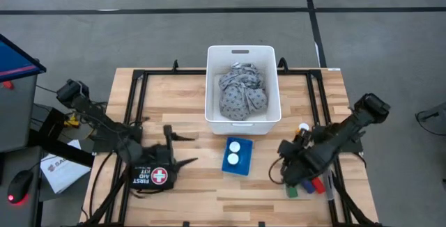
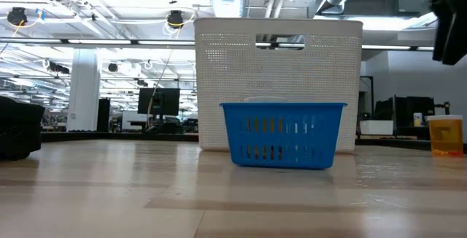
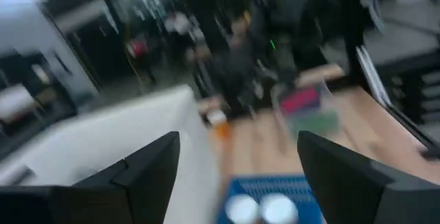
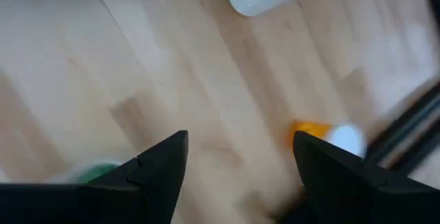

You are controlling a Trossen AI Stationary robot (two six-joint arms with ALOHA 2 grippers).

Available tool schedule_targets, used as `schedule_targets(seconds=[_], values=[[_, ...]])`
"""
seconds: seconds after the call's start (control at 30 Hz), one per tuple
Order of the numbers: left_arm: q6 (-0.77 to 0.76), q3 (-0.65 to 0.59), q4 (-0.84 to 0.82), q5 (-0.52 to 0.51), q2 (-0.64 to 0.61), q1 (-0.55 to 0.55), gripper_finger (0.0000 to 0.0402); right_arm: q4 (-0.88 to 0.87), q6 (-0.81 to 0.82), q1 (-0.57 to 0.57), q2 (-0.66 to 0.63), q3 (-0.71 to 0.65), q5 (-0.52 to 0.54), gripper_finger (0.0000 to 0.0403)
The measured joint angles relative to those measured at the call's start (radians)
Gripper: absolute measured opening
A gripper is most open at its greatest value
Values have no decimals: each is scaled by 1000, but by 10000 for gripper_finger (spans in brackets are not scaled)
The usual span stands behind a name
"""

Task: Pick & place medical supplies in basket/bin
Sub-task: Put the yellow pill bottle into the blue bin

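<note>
A first aid kit pouch [image 1: 155, 176] lies on the wooden table [image 1: 188, 102], just below the left arm's open fingers.

A light wooden table [image 1: 188, 95] carries a white bin [image 1: 242, 119] at its far middle. Just in front of the bin stands a small blue basket [image 1: 237, 168]; right of that lie an orange pill bottle [image 1: 304, 127] and green, blue and red sticks [image 1: 306, 189]
</note>
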Motion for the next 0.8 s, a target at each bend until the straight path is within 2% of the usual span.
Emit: schedule_targets(seconds=[0.07,0.2,0.33,0.43,0.63,0.8], values=[[100,-36,122,40,-47,1,285,-54,-49,-38,-3,3,-3,260],[226,-89,296,189,-126,4,285,-173,60,-115,-28,-1,-4,260],[262,-91,329,257,-182,6,285,-110,82,-178,-126,-44,-7,260],[286,-91,367,339,-191,8,285,-138,103,-234,-197,-90,-27,260],[310,-91,385,373,-182,20,285,-107,-2,-333,-384,-194,-85,260],[309,-91,386,373,-182,31,285,-79,-21,-445,-510,-254,-107,260]])
